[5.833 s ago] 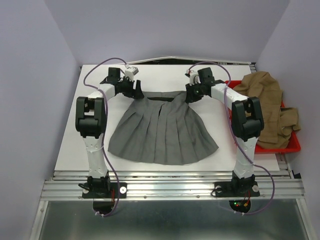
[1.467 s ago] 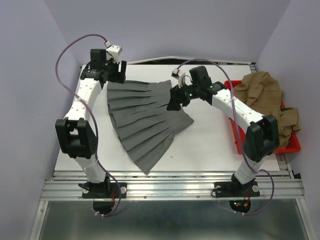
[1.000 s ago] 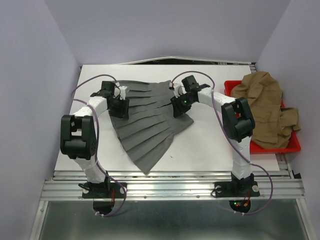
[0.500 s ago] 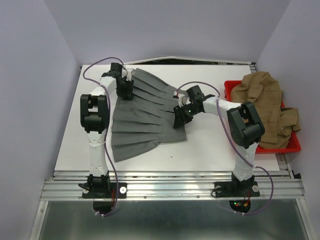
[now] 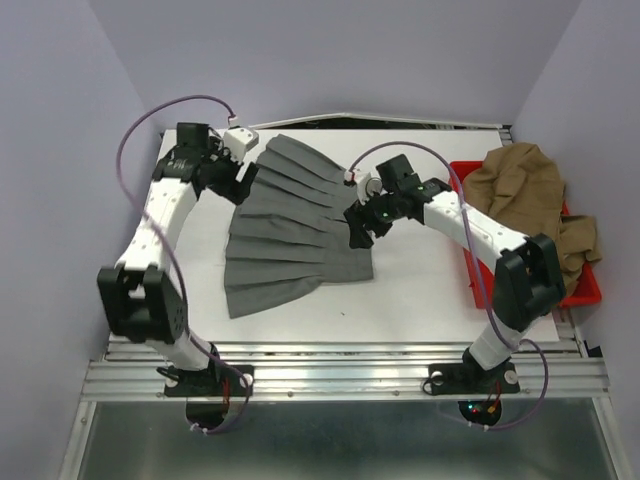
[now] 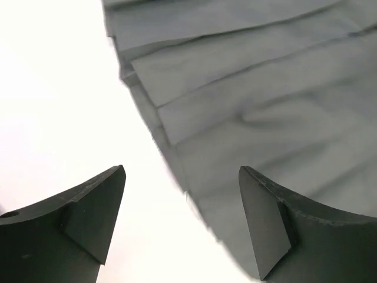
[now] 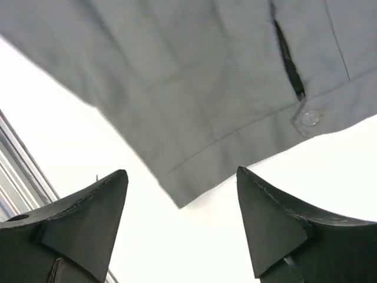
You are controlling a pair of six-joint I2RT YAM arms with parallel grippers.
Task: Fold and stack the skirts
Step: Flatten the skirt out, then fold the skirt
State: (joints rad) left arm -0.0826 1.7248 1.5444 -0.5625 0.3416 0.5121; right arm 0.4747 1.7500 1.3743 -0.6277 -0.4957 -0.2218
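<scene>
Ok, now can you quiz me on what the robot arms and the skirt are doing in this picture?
1. True or false: the left gripper is shut on the grey skirt.
2. Pick one. Where do the brown clothes lie? A: on the red tray. B: under the grey skirt. C: on the floor.
3. Fill the gap: close to the right gripper, the grey skirt has a small round ___ sewn on.

Key
1. False. Its fingers are apart and hold nothing.
2. A.
3. button.
</scene>
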